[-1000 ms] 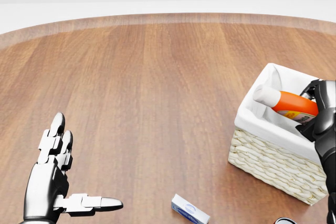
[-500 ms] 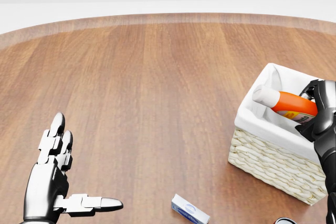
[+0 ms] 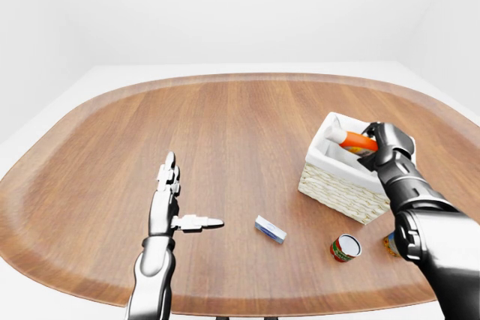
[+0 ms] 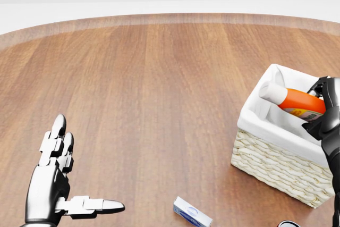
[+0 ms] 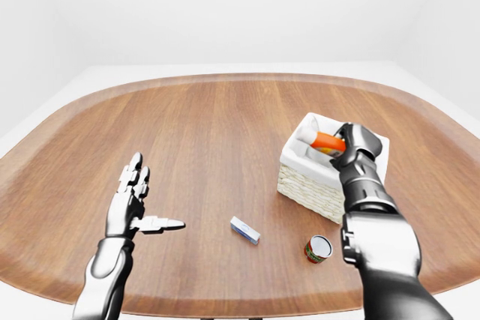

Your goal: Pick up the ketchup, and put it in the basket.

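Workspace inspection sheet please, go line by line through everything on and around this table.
Surface: oval wooden table, mostly bare.
Job's things: ketchup lies tilted in the wicker basket, white cap toward the head view's left.
Clutter: small blue-white box; red can standing upright; another item partly hidden behind the right arm.
Hands: right hand at the ketchup's base, grip cannot be told; left hand open, holding nothing.
Cables: nothing seen.
Surroundings: plain white walls and floor.

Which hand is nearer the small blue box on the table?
Left. The left hand, open, sits left of the box with its thumb pointing toward it. The right hand is up at the basket, on the ketchup.
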Available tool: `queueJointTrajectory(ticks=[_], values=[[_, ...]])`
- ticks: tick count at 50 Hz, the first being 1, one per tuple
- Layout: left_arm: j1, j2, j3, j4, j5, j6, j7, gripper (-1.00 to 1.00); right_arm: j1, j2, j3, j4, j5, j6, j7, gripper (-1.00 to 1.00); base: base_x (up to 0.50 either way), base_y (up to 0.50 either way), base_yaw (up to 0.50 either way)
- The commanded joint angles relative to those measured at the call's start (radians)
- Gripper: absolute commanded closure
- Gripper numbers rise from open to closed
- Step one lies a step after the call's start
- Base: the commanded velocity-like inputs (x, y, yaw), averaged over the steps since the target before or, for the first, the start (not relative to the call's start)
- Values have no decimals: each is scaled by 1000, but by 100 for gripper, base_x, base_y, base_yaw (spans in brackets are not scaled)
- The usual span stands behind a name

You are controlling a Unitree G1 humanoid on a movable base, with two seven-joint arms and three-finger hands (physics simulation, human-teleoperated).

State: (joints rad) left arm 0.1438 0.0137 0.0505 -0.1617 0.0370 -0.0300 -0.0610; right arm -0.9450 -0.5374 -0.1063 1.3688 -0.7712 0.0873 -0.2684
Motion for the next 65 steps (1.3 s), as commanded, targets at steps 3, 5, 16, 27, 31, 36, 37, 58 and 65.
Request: queueJointTrajectory(ticks=[3,5,16,27,31,36,37,58,65], values=[[-12,2,2,35,4,-24,6,-100,-11,-16,-32,-3,11,0,-35,100,0,0,0],[-10,3,1,34,6,-25,6,-100,-10,-16,-34,-2,13,0,-37,100,0,0,0],[-3,2,-5,33,13,-32,5,-100,-10,-17,-42,2,10,0,-43,100,0,0,0],[6,1,-9,26,16,-36,2,-100,-8,-8,-47,5,5,0,-55,100,0,0,0],[5,1,-8,28,15,-38,1,-100,-10,-6,-45,5,-4,0,-57,100,0,0,0],[12,1,-9,18,16,-36,-1,-100,-15,-7,-49,5,-5,0,-55,100,0,0,0],[12,0,-9,18,15,-36,-1,-100,-15,-7,-49,5,-6,0,-56,100,0,0,0],[18,0,-12,8,17,-34,-5,-100,-14,-7,-56,5,-7,0,-70,-100,0,0,0],[16,0,-9,13,17,-37,-7,-100,-17,-5,-52,5,-9,0,-78,-100,0,0,0]])
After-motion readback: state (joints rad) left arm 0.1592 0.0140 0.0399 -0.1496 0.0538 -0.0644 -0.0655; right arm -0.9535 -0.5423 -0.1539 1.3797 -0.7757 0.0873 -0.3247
